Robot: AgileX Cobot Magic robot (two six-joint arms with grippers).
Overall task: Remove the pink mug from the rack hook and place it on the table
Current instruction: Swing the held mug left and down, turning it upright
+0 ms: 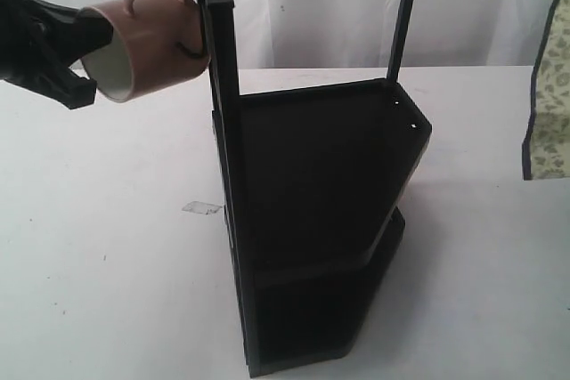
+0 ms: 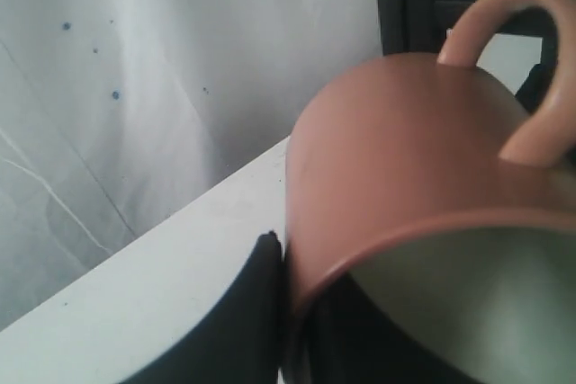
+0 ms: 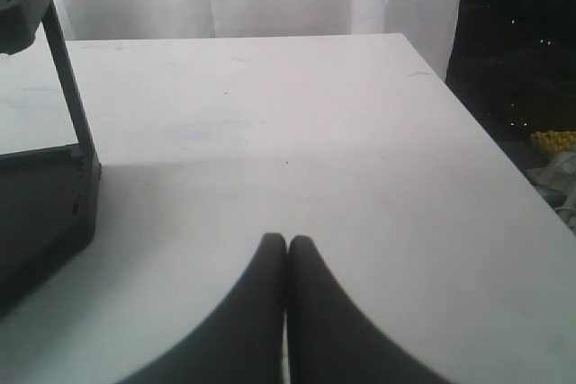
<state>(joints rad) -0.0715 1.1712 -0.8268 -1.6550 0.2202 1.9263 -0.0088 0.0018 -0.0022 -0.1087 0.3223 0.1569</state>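
Note:
The pink mug (image 1: 156, 37) hangs in the air on its side, cream mouth turned toward my left gripper (image 1: 89, 60), loop handle up. Its base is right against the rack's left upright bar (image 1: 218, 86). The rack hook (image 1: 191, 49) shows as a small black curve across the mug's base; the handle is not on it. In the left wrist view the left gripper (image 2: 301, 267) is shut on the pink mug (image 2: 405, 150), one finger outside the rim and one inside. The right gripper (image 3: 287, 242) is shut on nothing, above the table (image 3: 315, 132).
The tall black two-shelf rack (image 1: 321, 220) stands mid-table (image 1: 107, 264), and its corner shows in the right wrist view (image 3: 45, 204). A small clear scrap (image 1: 202, 207) lies left of the rack. A patterned cloth (image 1: 548, 104) hangs at the right edge. The table's edge (image 3: 504, 150) drops off to a dark floor.

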